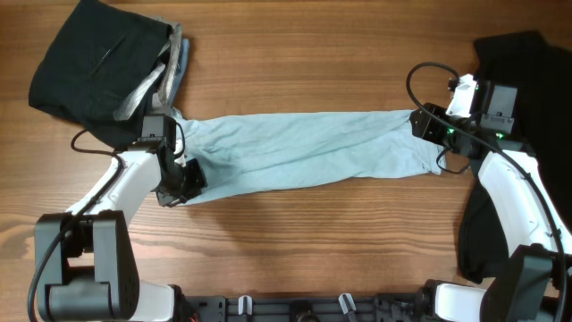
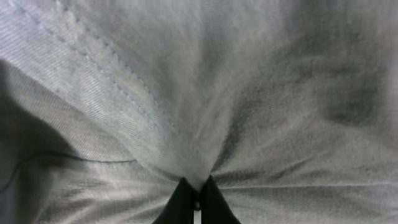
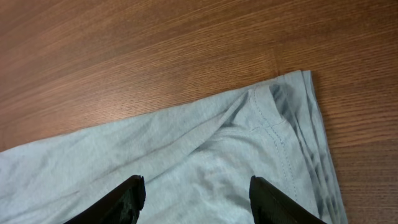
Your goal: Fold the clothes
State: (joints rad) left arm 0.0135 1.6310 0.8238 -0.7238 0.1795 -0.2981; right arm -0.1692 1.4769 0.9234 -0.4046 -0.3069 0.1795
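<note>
Wooden boards of a brown table (image 1: 313, 63) filled the overhead view. Across its middle lay the light blue shirt (image 1: 304, 148), drawn out into a long wrinkled band from left to right.

At the left end of this band we saw the left gripper (image 1: 181, 185) down on the cloth. In the left wrist view its two dark fingertips (image 2: 183, 202) were pressed together with a small pinch of the shirt between them. Folds ran out from that pinch in all directions, and a stitched seam crossed the fabric above it at a slant.

At the right end of the band stood the right gripper (image 1: 422, 122). In the right wrist view its black fingers (image 3: 127, 199) were well apart, one on each side, and the shirt lay flat on the table beneath the gap. We saw nothing held between them. The stitched hem of the shirt and its corner lay near them, with bare wood beyond.

A black garment (image 1: 85, 63) sat in a heap at the far left corner, with a grey cloth (image 1: 147, 88) at its right edge, touching the end of the shirt. Another dark garment (image 1: 532, 98) lay along the right edge of the table, behind the right arm.

A white part (image 1: 463, 89) on the right wrist was too small for us to read anything on it.
</note>
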